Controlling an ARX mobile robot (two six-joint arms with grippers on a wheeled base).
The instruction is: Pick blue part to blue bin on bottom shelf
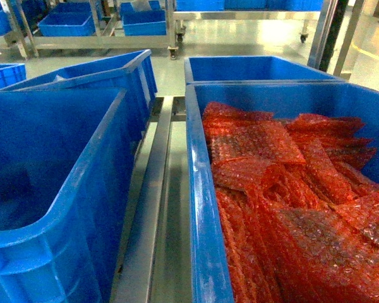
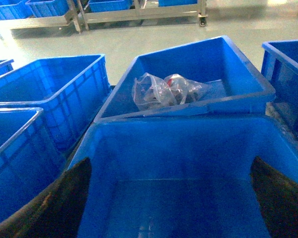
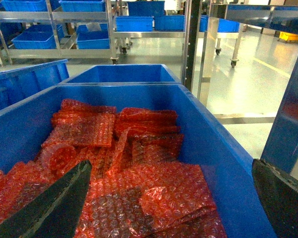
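The left fingers (image 2: 49,203) are hanging wide over an empty bin (image 2: 188,163). The right fingers (image 3: 54,203) are hanging wide over red wrap (image 3: 139,198).

Floor (image 3: 248,74) pale grey-green, glossy, catching bright light, with a yellow line at right; steel racks (image 3: 54,47) on castors along the far side, holding blue bins (image 3: 32,39). Dark upright post (image 3: 191,44) near right.
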